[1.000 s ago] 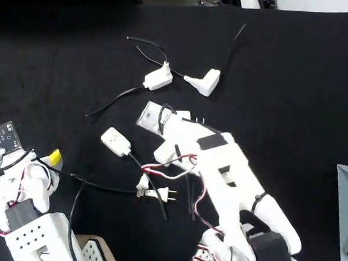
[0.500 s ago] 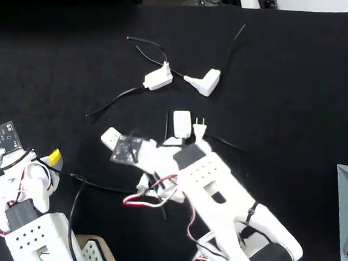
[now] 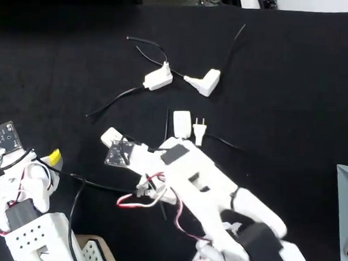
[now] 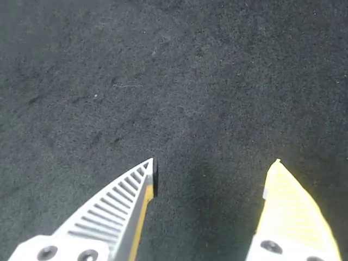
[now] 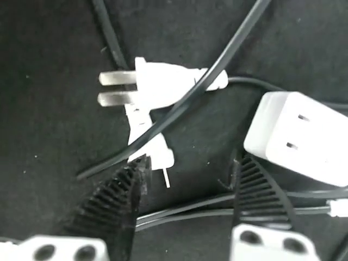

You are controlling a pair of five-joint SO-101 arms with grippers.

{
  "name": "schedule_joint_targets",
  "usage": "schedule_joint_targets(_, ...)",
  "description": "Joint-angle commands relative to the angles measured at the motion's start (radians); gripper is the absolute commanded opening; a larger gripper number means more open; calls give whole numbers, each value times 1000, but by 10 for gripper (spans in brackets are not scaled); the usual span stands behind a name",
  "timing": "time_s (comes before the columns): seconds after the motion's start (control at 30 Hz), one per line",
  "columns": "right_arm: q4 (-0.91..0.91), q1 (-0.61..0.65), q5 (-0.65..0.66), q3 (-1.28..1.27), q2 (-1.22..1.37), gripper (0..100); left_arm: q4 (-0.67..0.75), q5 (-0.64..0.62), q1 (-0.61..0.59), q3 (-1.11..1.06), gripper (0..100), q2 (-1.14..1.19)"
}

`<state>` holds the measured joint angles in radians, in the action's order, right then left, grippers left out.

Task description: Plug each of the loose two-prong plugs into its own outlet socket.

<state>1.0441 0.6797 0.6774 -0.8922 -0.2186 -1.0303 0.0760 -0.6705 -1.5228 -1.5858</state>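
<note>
My right gripper (image 5: 190,163) is open, just above the black mat. Past its fingertips lie a white two-prong plug (image 5: 163,81) with a black cable across it, and a second small white plug (image 5: 149,149). A white outlet socket (image 5: 296,136) sits beside one finger. From above, the right arm (image 3: 189,179) covers these plugs and part of that socket (image 3: 110,137). Farther back, another socket (image 3: 182,123) lies next to a plug (image 3: 199,131). A white socket (image 3: 157,79) and an angled plug (image 3: 205,81) sit at the back. My left gripper (image 4: 214,163) is open over bare mat.
Black cables trail across the mat (image 3: 295,84) around the plugs and under the right arm. The left arm (image 3: 22,204) stands at the near left corner. A grey-blue object (image 3: 346,206) is at the right edge, a wooden piece (image 3: 93,247) at the near edge.
The right arm has swung left and toward the near side, uncovering the middle socket and plug, and now hangs over the plugs by the left socket. The left arm has not moved.
</note>
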Motion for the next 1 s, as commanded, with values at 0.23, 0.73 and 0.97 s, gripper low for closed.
schedule_joint_targets(0.23,-28,17,-5,116,188,55,-2,11,-8,10,317,-8)
schedule_joint_targets(0.73,213,-61,-5,111,-260,11,-3,11,-8,10,317,-8)
schedule_joint_targets(0.97,236,-35,-12,-5,-349,72,-3,11,-8,10,317,-8)
